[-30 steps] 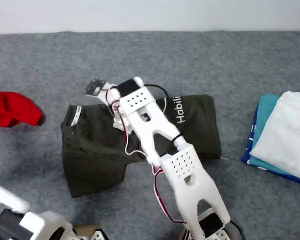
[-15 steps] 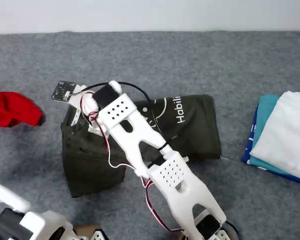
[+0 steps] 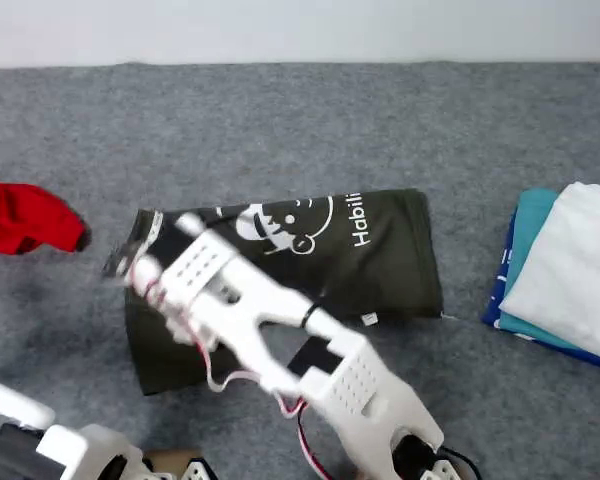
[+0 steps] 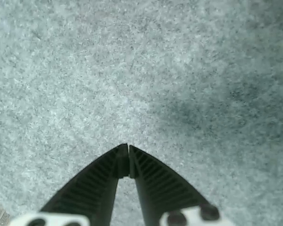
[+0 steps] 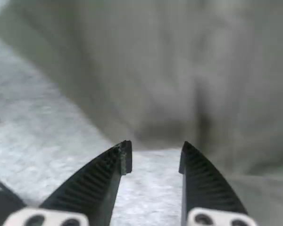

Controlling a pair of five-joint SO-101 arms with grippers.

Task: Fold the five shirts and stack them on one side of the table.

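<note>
A dark olive shirt (image 3: 370, 250) with a white print lies partly folded at the table's middle. My right arm (image 3: 230, 300) stretches over its left part, wrist near the shirt's left edge. In the right wrist view my right gripper (image 5: 153, 157) is open just above the edge of the olive shirt (image 5: 155, 61), with nothing between its fingers. My left gripper (image 4: 128, 149) is shut and empty over bare grey table. A crumpled red shirt (image 3: 25, 218) lies at the far left. On the right sits a stack with a white shirt (image 3: 575, 270) over a teal one (image 3: 528, 230).
A grey felt-like cover (image 3: 310, 120) spreads over the table, with open room behind the olive shirt. The left arm's base (image 3: 40, 440) sits at the front left corner. A blue shirt edge (image 3: 498, 295) peeks from under the right stack.
My right arm has swung left and toward the front across the olive shirt, uncovering its white print. The shirts have not visibly shifted.
</note>
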